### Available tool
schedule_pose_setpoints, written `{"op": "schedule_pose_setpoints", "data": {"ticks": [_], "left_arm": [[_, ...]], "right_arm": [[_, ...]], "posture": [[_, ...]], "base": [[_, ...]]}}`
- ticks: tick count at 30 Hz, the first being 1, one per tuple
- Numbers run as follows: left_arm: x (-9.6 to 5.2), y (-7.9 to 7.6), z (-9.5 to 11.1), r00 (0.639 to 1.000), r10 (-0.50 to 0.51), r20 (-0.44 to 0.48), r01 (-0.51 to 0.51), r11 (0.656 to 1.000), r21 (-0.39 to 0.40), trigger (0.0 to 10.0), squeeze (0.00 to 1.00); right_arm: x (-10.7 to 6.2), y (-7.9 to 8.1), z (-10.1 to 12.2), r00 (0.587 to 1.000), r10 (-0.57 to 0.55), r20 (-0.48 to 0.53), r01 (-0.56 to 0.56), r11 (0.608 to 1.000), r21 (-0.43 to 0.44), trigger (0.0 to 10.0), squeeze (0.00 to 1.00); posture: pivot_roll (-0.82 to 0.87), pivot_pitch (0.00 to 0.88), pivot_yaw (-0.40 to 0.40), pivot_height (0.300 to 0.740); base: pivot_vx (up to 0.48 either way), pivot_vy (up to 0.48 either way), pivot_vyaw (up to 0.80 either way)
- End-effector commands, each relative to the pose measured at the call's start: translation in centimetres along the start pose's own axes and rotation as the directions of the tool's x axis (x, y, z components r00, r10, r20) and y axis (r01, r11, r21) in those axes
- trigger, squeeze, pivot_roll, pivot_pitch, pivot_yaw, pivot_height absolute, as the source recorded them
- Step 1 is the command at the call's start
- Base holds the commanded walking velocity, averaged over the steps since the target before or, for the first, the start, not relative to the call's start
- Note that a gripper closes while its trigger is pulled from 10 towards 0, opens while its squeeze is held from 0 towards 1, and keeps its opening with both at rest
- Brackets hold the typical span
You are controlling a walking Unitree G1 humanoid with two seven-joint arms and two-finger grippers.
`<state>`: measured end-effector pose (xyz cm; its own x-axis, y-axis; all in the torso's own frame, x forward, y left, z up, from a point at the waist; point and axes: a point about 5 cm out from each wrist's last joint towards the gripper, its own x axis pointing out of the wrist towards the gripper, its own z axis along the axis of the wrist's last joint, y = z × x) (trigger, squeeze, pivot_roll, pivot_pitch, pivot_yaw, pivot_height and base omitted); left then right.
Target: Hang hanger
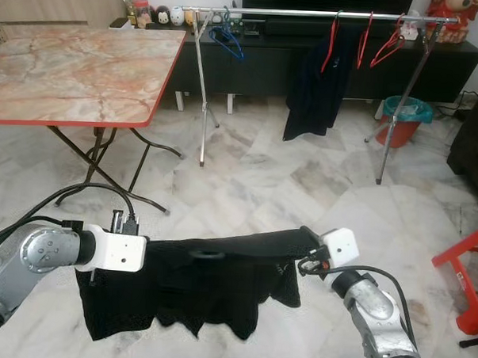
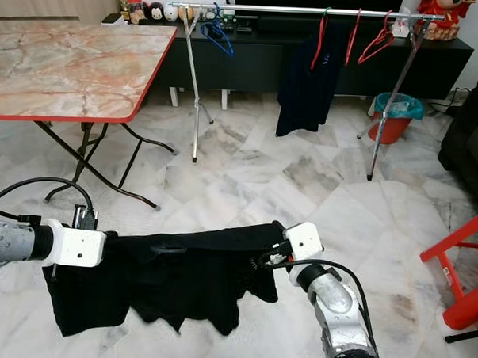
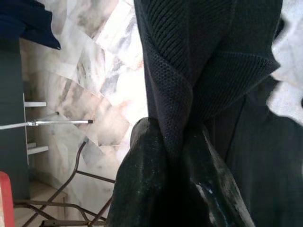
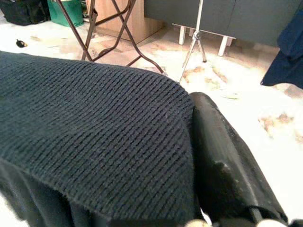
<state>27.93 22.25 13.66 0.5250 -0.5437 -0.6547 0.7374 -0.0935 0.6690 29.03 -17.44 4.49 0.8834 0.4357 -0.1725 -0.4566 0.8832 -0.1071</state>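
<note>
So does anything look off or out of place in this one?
Nothing looks damaged or spilled. The black knit garment hangs stretched between the left claw and right claw, both shut on it, well short of the clothes rail, where a dark garment and bare hangers hang.

A black knitted garment [image 1: 195,284] stretches flat across the lower middle of the frame, its top edge nearly level and its ragged hem hanging towards the floor. At the top of the frame a silver clothes rail [image 1: 310,13] carries blue hangers [image 1: 227,37], red hangers [image 1: 385,44] and a hung dark garment [image 1: 319,79].
</note>
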Motion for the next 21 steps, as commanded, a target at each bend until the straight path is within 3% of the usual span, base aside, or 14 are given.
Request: {"op": "schedule_pose_setpoints", "data": {"ticks": [1, 8, 11, 14, 16, 21], "left_arm": [[-0.6, 0.3, -0.3, 1.000, 0.021, 0.001, -0.021, 1.000, -0.009, 10.0, 0.00], [-1.5, 1.2, 0.7, 0.986, 0.099, 0.136, -0.099, 0.995, -0.005, 10.0, 0.00], [-1.9, 1.9, 1.1, 0.955, 0.210, 0.210, -0.215, 0.977, 0.005, 10.0, 0.00], [-2.1, 1.9, 1.3, 0.946, 0.220, 0.238, -0.230, 0.973, 0.016, 10.0, 0.00], [-2.3, 1.3, 1.6, 0.951, 0.169, 0.258, -0.205, 0.972, 0.118, 10.0, 0.00], [-2.8, 0.9, 1.5, 0.950, 0.147, 0.277, -0.205, 0.960, 0.190, 10.0, 0.00]], "right_arm": [[-0.2, -0.8, 0.2, 1.000, -0.026, 0.003, 0.026, 1.000, 0.004, 0.0, 0.00], [-0.5, -1.1, -0.2, 1.000, -0.018, -0.021, 0.018, 1.000, -0.002, 0.0, 0.00], [-0.5, -1.2, -0.2, 1.000, -0.009, -0.024, 0.009, 1.000, -0.005, 0.0, 0.00], [-0.5, -1.2, -0.2, 1.000, -0.009, -0.024, 0.009, 1.000, -0.004, 0.0, 0.00], [-0.5, -1.1, -0.3, 1.000, -0.001, -0.031, 0.001, 1.000, -0.009, 0.0, 0.00], [-0.7, -1.5, -0.3, 0.999, 0.005, -0.032, -0.005, 1.000, -0.007, 0.0, 0.00]], "posture": [[0.09, 0.000, 0.010, 0.740], [0.10, 0.000, 0.010, 0.740], [0.09, 0.000, 0.011, 0.740], [0.09, 0.000, 0.011, 0.740], [0.10, 0.000, 0.012, 0.740], [0.10, 0.000, 0.014, 0.740]], "base": [[0.000, 0.000, 0.00], [0.000, 0.000, 0.00], [0.000, 0.000, 0.00], [0.000, 0.000, 0.00], [0.000, 0.000, 0.00], [0.000, 0.000, 0.00]]}}
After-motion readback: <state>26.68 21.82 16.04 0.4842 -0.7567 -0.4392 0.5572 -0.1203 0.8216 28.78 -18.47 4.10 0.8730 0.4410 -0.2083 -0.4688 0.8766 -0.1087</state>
